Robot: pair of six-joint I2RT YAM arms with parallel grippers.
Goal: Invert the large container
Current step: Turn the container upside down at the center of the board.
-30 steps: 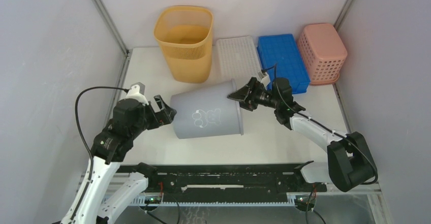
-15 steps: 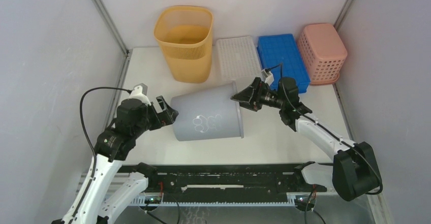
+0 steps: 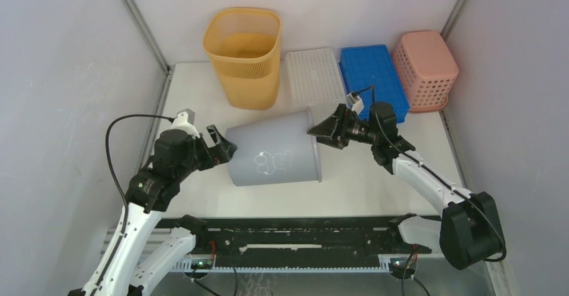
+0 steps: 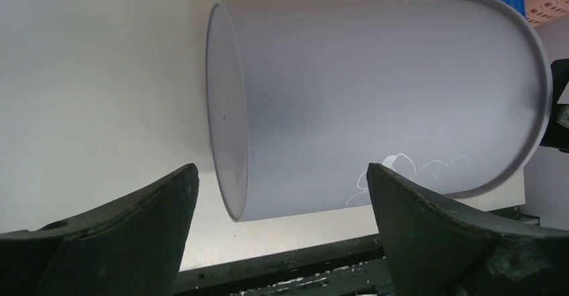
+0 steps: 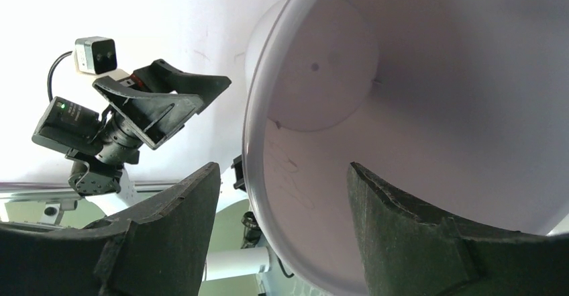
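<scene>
The large grey container (image 3: 272,155) lies on its side mid-table, base to the left and open mouth to the right, with a white paw drawing on its wall. My left gripper (image 3: 225,147) is open just left of the base, apart from it. In the left wrist view the container (image 4: 376,94) lies ahead of the open gripper (image 4: 282,172). My right gripper (image 3: 321,133) is open at the upper rim. In the right wrist view the gripper (image 5: 283,167) straddles the rim, one finger outside and one inside the container (image 5: 436,108). It is not closed on the rim.
An orange bin (image 3: 243,56) stands at the back. To its right lie a white perforated tray (image 3: 314,76) and a blue tray (image 3: 373,80), then a pink basket (image 3: 425,69). A black rail (image 3: 288,232) runs along the near edge. Walls close in on both sides.
The right gripper has shifted slightly right along the rim. The container has rolled a little, its paw drawing moving lower. The left gripper has barely moved.
</scene>
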